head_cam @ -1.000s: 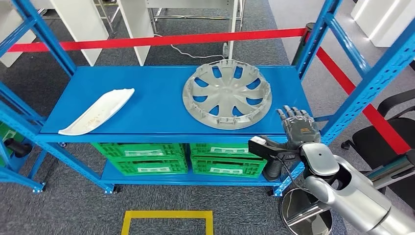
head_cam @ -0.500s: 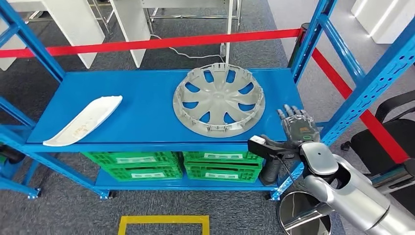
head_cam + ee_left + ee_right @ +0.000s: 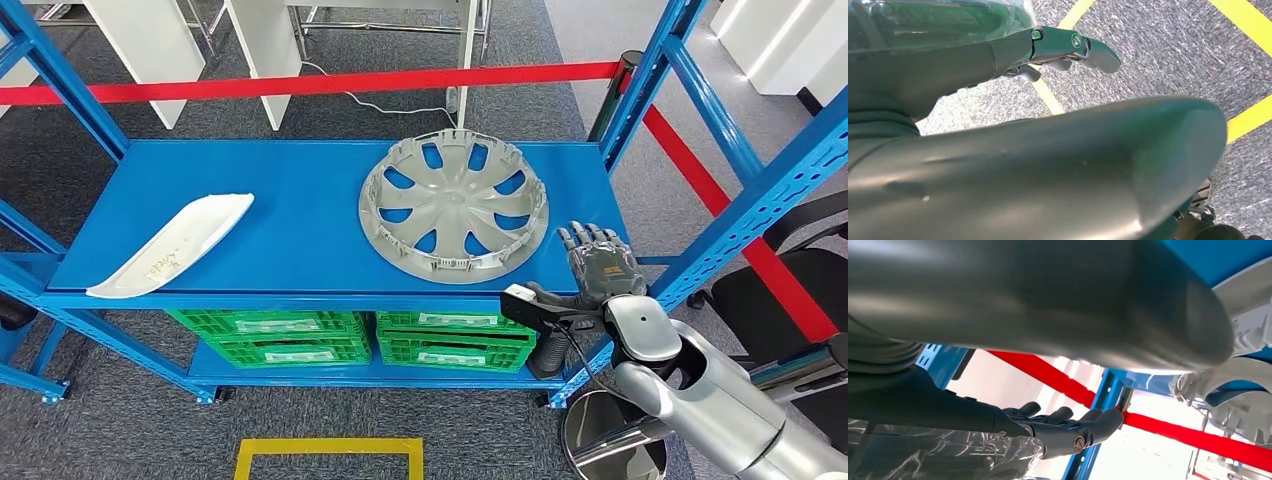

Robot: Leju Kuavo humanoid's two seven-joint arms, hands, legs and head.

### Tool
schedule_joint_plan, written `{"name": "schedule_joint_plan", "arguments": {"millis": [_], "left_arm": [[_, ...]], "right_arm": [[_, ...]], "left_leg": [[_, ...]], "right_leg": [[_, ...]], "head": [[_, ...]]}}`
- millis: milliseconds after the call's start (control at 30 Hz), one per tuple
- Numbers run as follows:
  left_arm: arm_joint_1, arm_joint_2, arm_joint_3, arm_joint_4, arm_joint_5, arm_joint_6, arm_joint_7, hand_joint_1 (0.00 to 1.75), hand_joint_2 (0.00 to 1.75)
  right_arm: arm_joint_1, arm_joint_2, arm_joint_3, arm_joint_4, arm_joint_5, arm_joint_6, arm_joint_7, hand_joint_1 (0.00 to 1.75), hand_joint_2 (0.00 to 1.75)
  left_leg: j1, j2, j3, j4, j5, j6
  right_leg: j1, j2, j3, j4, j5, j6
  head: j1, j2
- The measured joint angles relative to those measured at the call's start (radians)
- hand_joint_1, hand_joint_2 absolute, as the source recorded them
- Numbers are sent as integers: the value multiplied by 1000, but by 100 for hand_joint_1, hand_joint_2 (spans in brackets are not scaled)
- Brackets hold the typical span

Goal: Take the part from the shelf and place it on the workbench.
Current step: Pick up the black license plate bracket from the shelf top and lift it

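Mostly it's my head camera that shifted over the last second, so the whole shelf (image 3: 300,205) slid a bit in frame, and my right hand (image 3: 603,264) crept slightly closer to the front edge. Nothing on the shelf itself actually moved.

Progress-wise, I'd say I'm barely started. The part, a grey hubcap (image 3: 454,205), lies flat on the top blue board, right of centre, untouched. My right hand sits just off the shelf's front right corner, near the hubcap's rim but apart from it, fingers (image 3: 592,240) stretched out and spread, holding nothing. So everything's left: reach in, get a grip, lift, carry it to the workbench, which I can't see anywhere yet.

My left hand (image 3: 1068,47) hangs down over grey carpet with a yellow floor line (image 3: 1248,20); its fingers look fairly straight and empty.

From the head view I get the whole layout, including a white curved piece (image 3: 172,246) on the left of the board and green crates (image 3: 360,335) underneath. From the right wrist I get what the head can't: the hubcap's clipped edge (image 3: 1248,385) seen low from the side, close by my outstretched fingers.
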State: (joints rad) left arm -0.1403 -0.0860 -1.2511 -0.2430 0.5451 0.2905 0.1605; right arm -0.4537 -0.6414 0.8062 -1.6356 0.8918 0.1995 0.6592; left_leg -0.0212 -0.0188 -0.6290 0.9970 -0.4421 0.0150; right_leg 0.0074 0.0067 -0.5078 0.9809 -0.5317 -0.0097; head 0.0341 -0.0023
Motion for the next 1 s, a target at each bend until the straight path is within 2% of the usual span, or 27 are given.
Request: {"name": "schedule_joint_plan", "arguments": {"millis": [333, 633, 1000], "left_arm": [[-5, 0, 0, 0, -12, -5, 2, 0, 0], [-18, 0, 0, 0, -37, -18, 12, 0, 0], [-26, 30, 1, 0, -45, 19, 30, 0, 0]], "right_arm": [[-16, 20, 0, 24, 2, -15, -33, 0, 0], [-66, 77, 23, 98, -14, -63, -119, 0, 0], [-99, 142, 48, 180, -52, -120, -149, 0, 0]], "left_leg": [[0, 0, 5, 0, 5, 2], [1, 0, 6, 0, 6, 1], [2, 0, 6, 0, 6, 1]], "right_leg": [[1, -1, 3, 4, 3, -3], [1, -1, 4, 5, 3, -3], [3, -1, 4, 5, 3, -4]], "head": [[0, 0], [0, 0], [0, 0]]}}
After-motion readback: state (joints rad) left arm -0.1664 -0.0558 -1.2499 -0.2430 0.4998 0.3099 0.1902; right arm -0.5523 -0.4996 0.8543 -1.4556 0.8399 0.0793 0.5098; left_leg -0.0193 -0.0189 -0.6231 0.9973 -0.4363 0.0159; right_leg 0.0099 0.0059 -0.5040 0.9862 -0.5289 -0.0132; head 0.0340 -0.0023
